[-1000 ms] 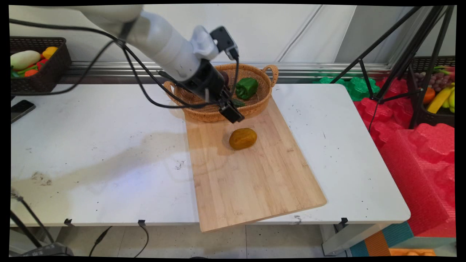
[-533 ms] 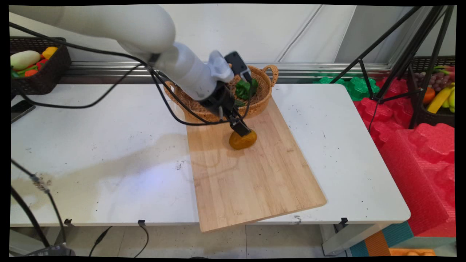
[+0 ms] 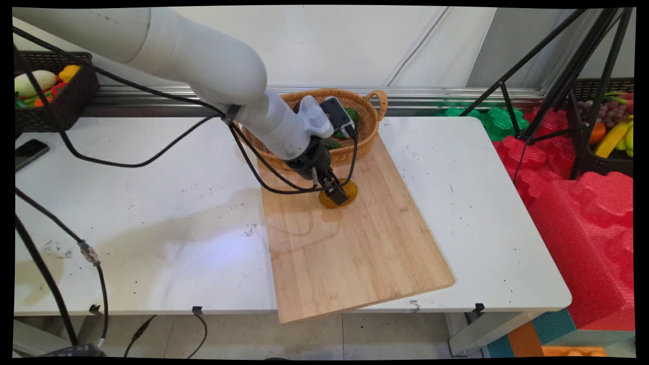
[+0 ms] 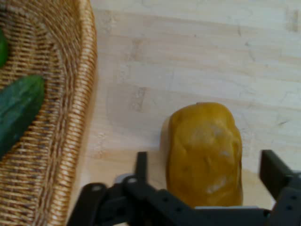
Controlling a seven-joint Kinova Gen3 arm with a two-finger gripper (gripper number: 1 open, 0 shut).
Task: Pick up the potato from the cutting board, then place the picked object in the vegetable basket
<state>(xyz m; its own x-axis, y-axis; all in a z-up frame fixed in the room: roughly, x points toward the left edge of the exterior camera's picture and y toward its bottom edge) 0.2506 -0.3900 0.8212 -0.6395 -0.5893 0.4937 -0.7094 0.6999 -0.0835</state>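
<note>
A yellow-brown potato [image 3: 349, 192] [image 4: 205, 150] lies on the wooden cutting board [image 3: 350, 243], near its far end. My gripper [image 3: 336, 193] [image 4: 204, 174] has come down over it and stands open, one finger [image 4: 140, 165] on the potato's left and the other [image 4: 275, 172] on its right, neither pressing on it. In the main view the hand covers part of the potato. Just behind it stands a wicker basket [image 3: 366, 133] [image 4: 70, 117] with a green pepper [image 3: 353, 115] and a cucumber [image 4: 16, 108] inside.
A dark basket of toy vegetables [image 3: 45, 91] and a phone [image 3: 29, 151] sit at the table's far left. Black tripod legs [image 3: 552, 81], red foam blocks [image 3: 583, 213] and a fruit bin [image 3: 611, 132] stand off the right edge. Black cables [image 3: 127, 162] trail from the arm.
The arm has swung down and forward from above the basket's rim, lowering the open gripper around the potato. The potato has not moved.
</note>
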